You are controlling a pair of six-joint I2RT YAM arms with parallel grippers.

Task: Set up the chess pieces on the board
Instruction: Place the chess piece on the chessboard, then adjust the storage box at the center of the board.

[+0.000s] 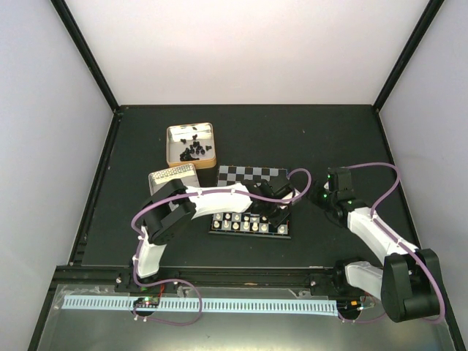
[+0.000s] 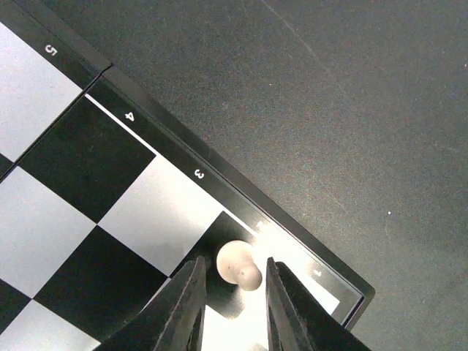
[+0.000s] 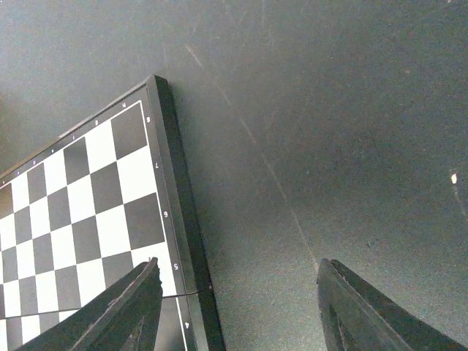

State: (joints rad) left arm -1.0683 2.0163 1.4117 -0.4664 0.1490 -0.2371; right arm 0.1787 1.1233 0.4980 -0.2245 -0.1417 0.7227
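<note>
From above, the left arm [image 1: 219,196] is lying stretched from its base at the lower left across the flat chessboard of light grey and black squares [image 1: 245,174] at the frame's centre. The left gripper [image 1: 272,212] is hanging over the board's lower right part. A row of cream-white chess pieces [image 1: 238,223] is standing along the board's lower edge. The right arm [image 1: 373,230] is bending up from the lower right, with the right gripper [image 1: 330,196] hovering over the dark matte tabletop [image 1: 329,139] just right of the board. Upper left of the board, an open rounded-corner metal tin [image 1: 175,157] is holding small black chess pieces [image 1: 194,151]. A second flat tin [image 1: 173,175] is lying just below it, beside the left arm's elbow.

In the left wrist view, the black fingers [image 2: 183,314] are flanking a cream-white pawn [image 2: 238,263] at lower centre, close to the board's corner and numbered rim. A slim gap is showing on each side of the pawn, so the jaws are slightly parted and gripping nothing.

In the right wrist view, the fingers [image 3: 124,314] are standing spread wide at the bottom with nothing between them. The board's corner is filling the left half.
</note>
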